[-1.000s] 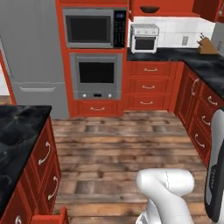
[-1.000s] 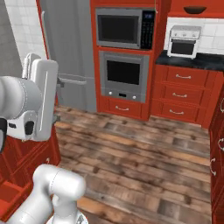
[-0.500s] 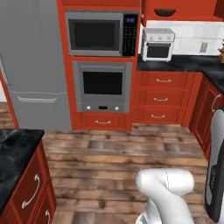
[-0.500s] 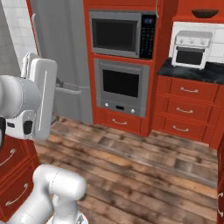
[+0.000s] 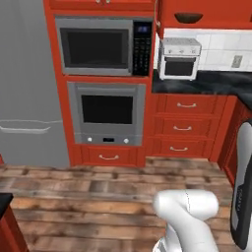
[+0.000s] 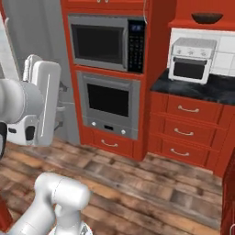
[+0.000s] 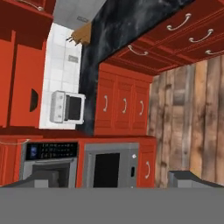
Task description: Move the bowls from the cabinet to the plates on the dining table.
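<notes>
Still far from any bowl, judging by the layout: the arm is folded up close to the base over the wood floor [image 5: 98, 197], nothing within reach. The dark brown bowl [image 5: 188, 17] sits on the red cabinet shelf [image 6: 202, 25] above the white toaster oven [image 5: 179, 58], on the black counter [image 6: 206, 87] to the right of the microwave [image 5: 101, 45] and wall oven [image 5: 107, 112]. It shows in the right base view too, and in the hand view as a dark sliver [image 7: 34, 99] beside the toaster oven. I can't spot the cream bowl, plates or dining table. The shelf is high, so the base probably needs to get closer before reaching up. Gripper [image 7: 113, 179]: tips stand wide apart at the bottom of the hand view, holding and touching nothing.
</notes>
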